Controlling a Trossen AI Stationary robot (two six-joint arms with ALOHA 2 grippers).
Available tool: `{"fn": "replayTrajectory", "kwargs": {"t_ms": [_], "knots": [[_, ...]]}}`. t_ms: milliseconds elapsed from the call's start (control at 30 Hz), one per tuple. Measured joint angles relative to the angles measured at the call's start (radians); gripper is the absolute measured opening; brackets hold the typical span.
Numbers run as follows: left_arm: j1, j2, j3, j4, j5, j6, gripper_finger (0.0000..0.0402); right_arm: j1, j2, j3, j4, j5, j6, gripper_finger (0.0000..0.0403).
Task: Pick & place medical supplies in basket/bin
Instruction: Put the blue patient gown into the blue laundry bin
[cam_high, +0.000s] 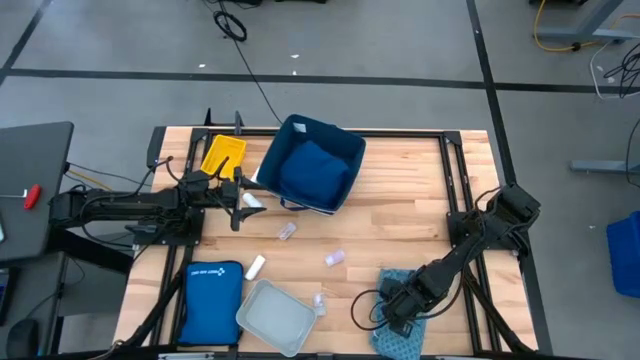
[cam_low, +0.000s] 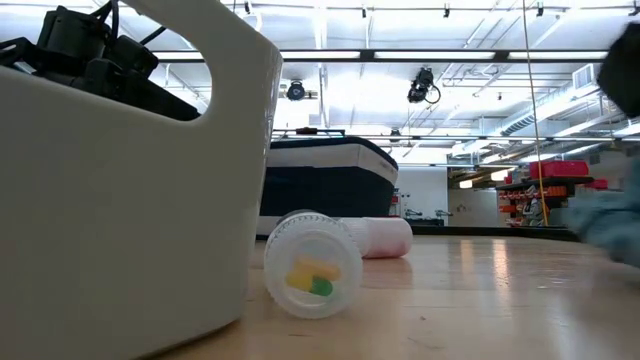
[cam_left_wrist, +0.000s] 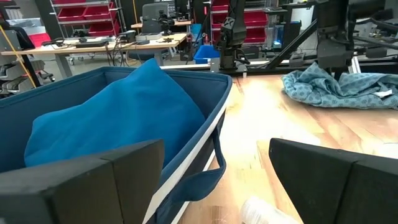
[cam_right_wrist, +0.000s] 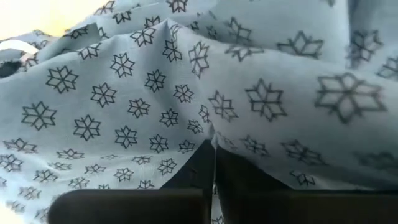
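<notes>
The dark blue cloth bundle (cam_high: 312, 170) (cam_left_wrist: 118, 118) lies inside the navy soft-sided bin (cam_high: 345, 148) (cam_left_wrist: 205, 93) at the table's far middle. My left gripper (cam_high: 243, 205) (cam_left_wrist: 216, 146) hovers open at the bin's left side, touching nothing, with a white vial (cam_high: 252, 200) (cam_left_wrist: 267, 213) just beneath it. The teal patterned cloth (cam_high: 400, 285) (cam_left_wrist: 336, 87) (cam_right_wrist: 155, 93) is heaped near the table's near right corner. My right gripper (cam_high: 395, 315) (cam_right_wrist: 214, 149) is shut on it. Several small vials (cam_high: 287, 231) (cam_high: 334, 258) (cam_high: 256, 266) lie loose mid-table. My right gripper pinches a raised fold of the teal cloth (cam_right_wrist: 211, 134) between its two fingers, coming down on it from nearly straight above. The cloth spreads around and over the fingers, hiding how many layers are held. The rest lies heaped on the table.
A yellow bin (cam_high: 222, 155) sits at the far left. A translucent grey tray (cam_high: 275, 318) (cam_low: 120, 200) and a flat blue zip pouch (cam_high: 210, 300) lie at the near left. A vial with yellow and green pills (cam_low: 312, 268) lies beside the tray. Bare wood stretches across the middle right.
</notes>
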Motion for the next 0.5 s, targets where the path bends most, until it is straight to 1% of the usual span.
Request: {"fn": "replayTrajectory", "kwargs": {"t_ms": [133,300,500], "knots": [[0.0,0.0,0.0,0.0,-0.01,0.001,0.0292,-0.049,0.0,0.0,-0.025,0.14,-0.082,0.0005],[0.0,0.0,0.0,0.0,-0.012,0.006,0.0292,-0.151,0.0,-0.001,-0.073,0.288,-0.208,0.0004],[0.0,0.0,0.0,0.0,-0.012,0.006,0.0292,-0.276,0.002,-0.003,-0.238,0.504,-0.244,0.0002]]}}
